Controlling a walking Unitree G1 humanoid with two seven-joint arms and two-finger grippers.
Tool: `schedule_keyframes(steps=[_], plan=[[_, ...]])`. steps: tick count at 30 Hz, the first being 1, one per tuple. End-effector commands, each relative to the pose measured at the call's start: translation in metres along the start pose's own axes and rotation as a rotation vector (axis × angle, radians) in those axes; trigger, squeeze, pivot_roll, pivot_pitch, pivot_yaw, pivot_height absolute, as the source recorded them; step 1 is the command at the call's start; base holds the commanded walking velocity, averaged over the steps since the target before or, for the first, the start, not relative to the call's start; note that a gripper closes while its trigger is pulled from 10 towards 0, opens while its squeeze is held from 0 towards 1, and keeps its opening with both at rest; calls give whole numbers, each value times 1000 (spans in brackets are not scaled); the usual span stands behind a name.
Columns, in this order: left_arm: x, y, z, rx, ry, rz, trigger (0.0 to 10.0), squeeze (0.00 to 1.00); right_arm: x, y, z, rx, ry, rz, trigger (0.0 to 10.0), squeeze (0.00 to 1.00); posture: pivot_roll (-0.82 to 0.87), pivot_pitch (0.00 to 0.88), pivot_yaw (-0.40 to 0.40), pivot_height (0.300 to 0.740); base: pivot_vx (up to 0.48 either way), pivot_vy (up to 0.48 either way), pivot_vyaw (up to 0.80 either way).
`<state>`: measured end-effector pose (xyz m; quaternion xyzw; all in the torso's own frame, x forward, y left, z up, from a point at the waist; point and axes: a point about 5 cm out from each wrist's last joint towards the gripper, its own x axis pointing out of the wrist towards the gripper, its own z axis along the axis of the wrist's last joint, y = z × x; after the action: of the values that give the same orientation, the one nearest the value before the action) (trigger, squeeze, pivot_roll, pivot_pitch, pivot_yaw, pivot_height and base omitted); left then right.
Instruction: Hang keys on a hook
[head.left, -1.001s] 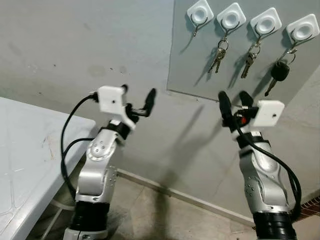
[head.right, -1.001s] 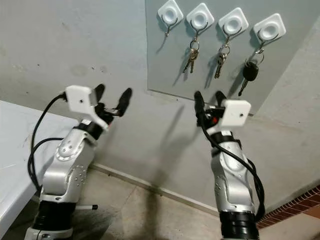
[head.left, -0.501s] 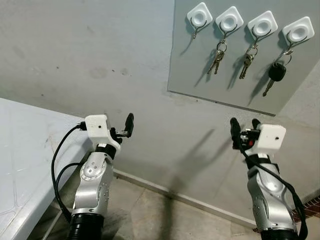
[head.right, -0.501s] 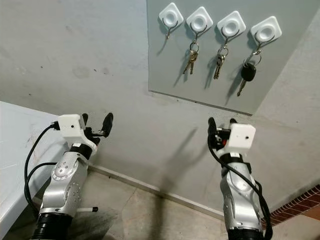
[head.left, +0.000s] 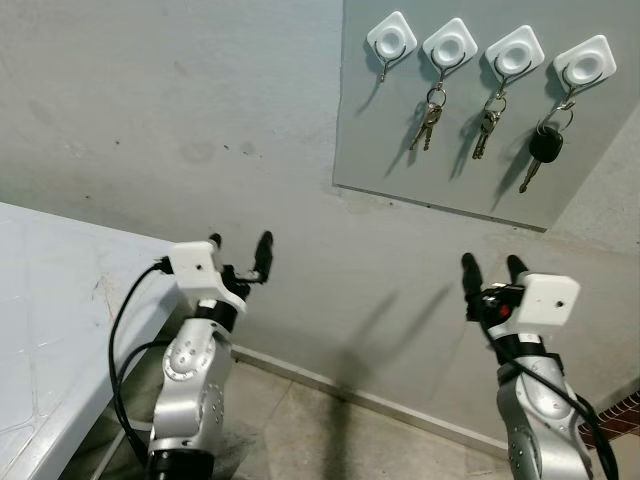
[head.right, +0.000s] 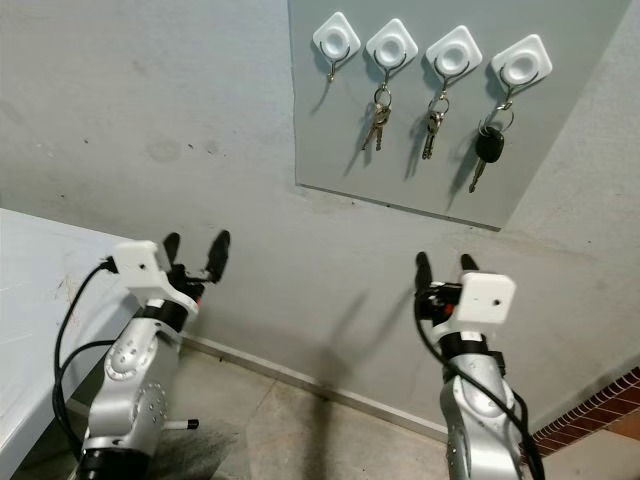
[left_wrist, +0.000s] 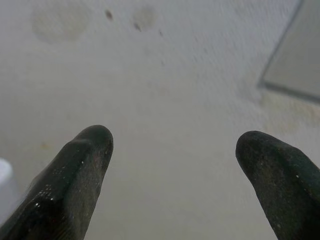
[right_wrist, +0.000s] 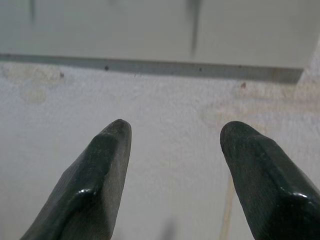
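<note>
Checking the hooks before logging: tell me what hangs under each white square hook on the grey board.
Leftmost white square hook: nothing. Second and third: small metal key bunches. Fourth: black-headed car key. Nothing is covered.

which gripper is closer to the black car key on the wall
Right. The right gripper is below the black car key, slightly to its left. The left gripper is much farther left, below the board's edge.

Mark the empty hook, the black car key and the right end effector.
empty hook (head.left: 385, 68), left eye view, on its wire hook.
black car key (head.left: 544, 148), left eye view, on its black head.
right end effector (head.left: 492, 270), left eye view, midway between fingertips.
</note>
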<state>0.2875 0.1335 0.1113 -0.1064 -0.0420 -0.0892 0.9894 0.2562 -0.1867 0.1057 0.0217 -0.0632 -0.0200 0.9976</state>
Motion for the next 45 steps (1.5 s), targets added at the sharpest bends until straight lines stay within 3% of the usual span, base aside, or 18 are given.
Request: schedule_keyframes(steps=[1, 7, 12, 20, 34, 45], plan=[[-2, -2, -1, 42, -1, -18, 10000, 0, -1, -1, 1, -10, -3, -6, 10000, 0, -52, 0, 20, 740, 0, 0, 0], [-6, -3, -5, 89, 13, -1, 10000, 0, -7, -5, -1, -29, 12, -19, 10000, 0, -53, 5, 21, 740, 0, 0, 0], [-8, 6, -3, 109, -2, 90, 10000, 0, -10, -6, -1, -65, 8, -23, 10000, 0, -53, 2, 17, 740, 0, 0, 0], [-15, 15, 4, 135, -30, 149, 10000, 0, -13, -6, 2, -90, -6, -13, 10000, 0, -55, 0, 15, 740, 0, 0, 0], [-14, 9, 8, 125, -51, 105, 10000, 0, -12, -6, 2, -119, -2, -22, 10000, 0, -50, 0, 14, 740, 0, 0, 0], [-9, 12, 12, 119, -54, 106, 10000, 0, -10, -4, 1, -130, 0, -13, 10000, 0, -45, 0, 13, 740, 0, 0, 800]])
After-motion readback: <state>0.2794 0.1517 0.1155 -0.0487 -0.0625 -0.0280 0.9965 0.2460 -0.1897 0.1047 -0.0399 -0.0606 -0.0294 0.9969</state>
